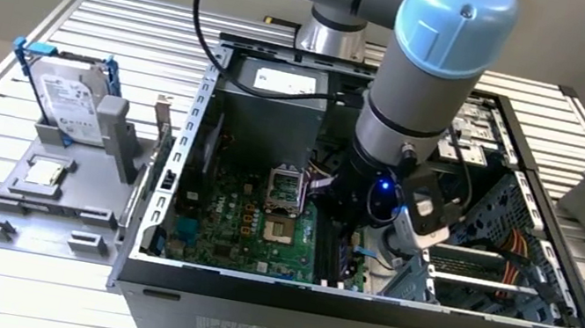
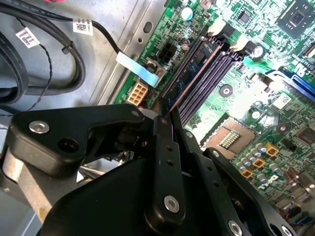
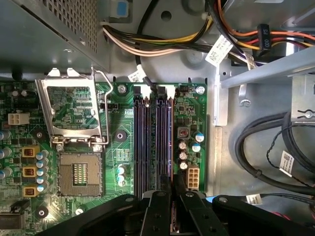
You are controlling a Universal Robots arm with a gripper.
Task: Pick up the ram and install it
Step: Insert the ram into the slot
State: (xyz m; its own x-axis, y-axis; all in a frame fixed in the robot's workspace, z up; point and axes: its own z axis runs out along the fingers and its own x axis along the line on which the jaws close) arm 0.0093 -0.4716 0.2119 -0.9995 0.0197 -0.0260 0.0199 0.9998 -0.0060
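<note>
Black gripper [image 2: 165,123] fingers pinch the ram [image 2: 194,69] edge-on, lowered into the memory slot [image 3: 170,137] farthest from the CPU socket [image 3: 78,174] on the motherboard [image 3: 189,113]. Pick-up looks done; whether the stick is fully seated I cannot tell.

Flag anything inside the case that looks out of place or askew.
Nothing looks damaged or spilled. One oddity: the processor socket stands empty, its metal retention frame swung open. The ram sits edge-on along the outermost motherboard slot, held by the gripper, not visibly tilted.
</note>
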